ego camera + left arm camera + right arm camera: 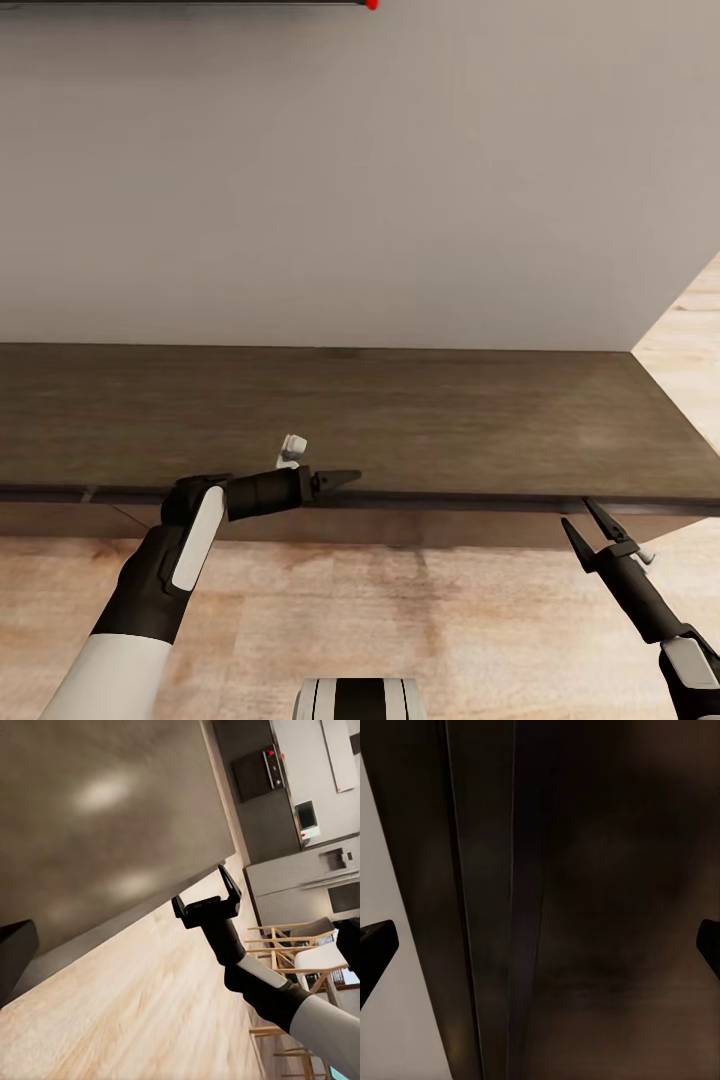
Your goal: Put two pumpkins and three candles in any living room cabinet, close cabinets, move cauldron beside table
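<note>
Two grippers work at the front edge of the cabinet (360, 420), which spans the middle of the head view. Left gripper (345, 480), centre-left, appears open and empty. Right gripper (590, 525), lower right, is open and empty. Risk: fingers may slip off the handleless drawer front, or scrape its edge, leaving the drawer unmoved.

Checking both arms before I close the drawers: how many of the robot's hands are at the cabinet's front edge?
2. The left hand lies sideways along the cabinet front edge, open. The right hand, open, points at the edge near the cabinet's right end.
</note>
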